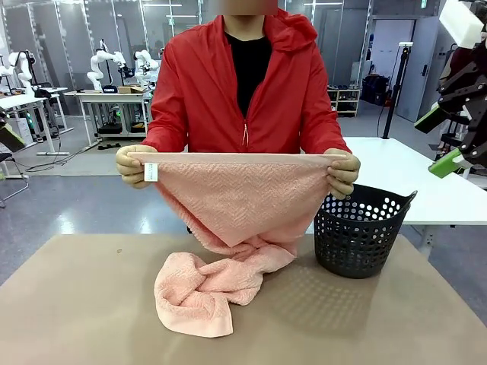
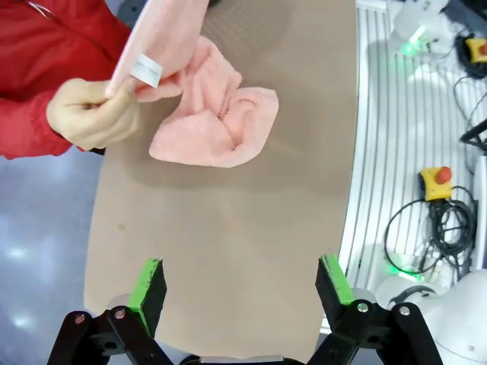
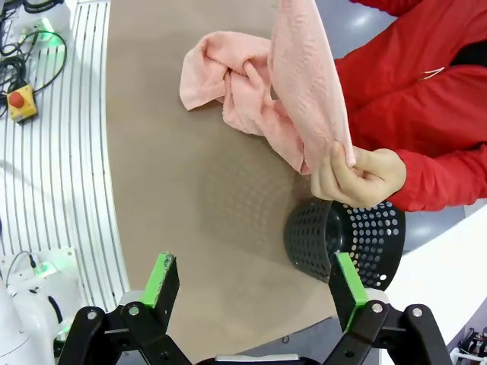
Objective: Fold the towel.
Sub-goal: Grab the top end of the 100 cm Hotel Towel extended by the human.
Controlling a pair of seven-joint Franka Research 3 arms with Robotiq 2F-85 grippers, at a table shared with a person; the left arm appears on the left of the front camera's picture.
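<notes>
Drooping onto the table (image 2: 228,228) — the towel (image 2: 221,122) lies well beyond the left pincer (image 2: 240,265).

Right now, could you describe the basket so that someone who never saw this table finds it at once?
Start at the brown table in front of the person in the red jacket. On its far right part, beside the pink towel that the person holds up, stands the basket. It alone is dark and hard: black plastic, round, its wall full of holes.
</notes>
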